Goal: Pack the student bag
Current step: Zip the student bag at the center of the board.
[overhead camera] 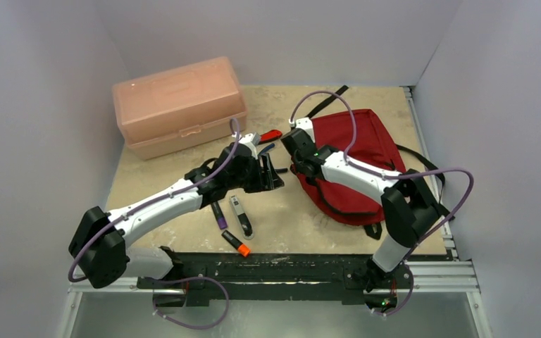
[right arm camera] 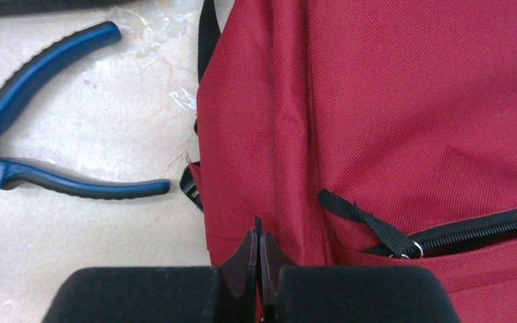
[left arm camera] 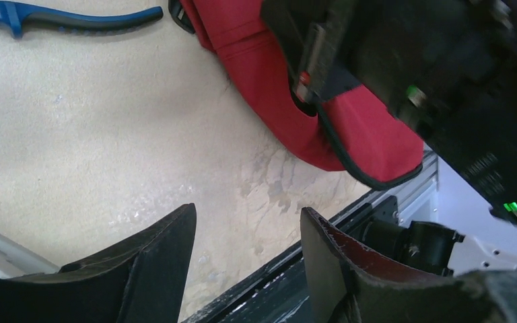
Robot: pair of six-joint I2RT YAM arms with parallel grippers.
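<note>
The dark red student bag point(overhead camera: 356, 151) lies flat on the right of the table, with black straps. My right gripper point(overhead camera: 297, 151) is at its near-left edge. In the right wrist view the gripper point(right arm camera: 258, 235) is shut on a small black tab point(right arm camera: 258, 222) at the bag's point(right arm camera: 410, 101) edge. A front pocket zipper with a black pull point(right arm camera: 377, 229) is to the right. My left gripper point(overhead camera: 271, 172) hovers just left of the bag. In the left wrist view it point(left arm camera: 248, 222) is open and empty above bare table, with the bag point(left arm camera: 256, 74) beyond.
A pale pink plastic box point(overhead camera: 176, 105) stands at the back left. Blue-handled pliers point(right arm camera: 40, 60) lie left of the bag, with a red-handled tool point(overhead camera: 271, 135) close by. A purple marker point(overhead camera: 218, 213), a grey-black item point(overhead camera: 240, 215) and an orange-capped marker point(overhead camera: 236, 243) lie near the front edge.
</note>
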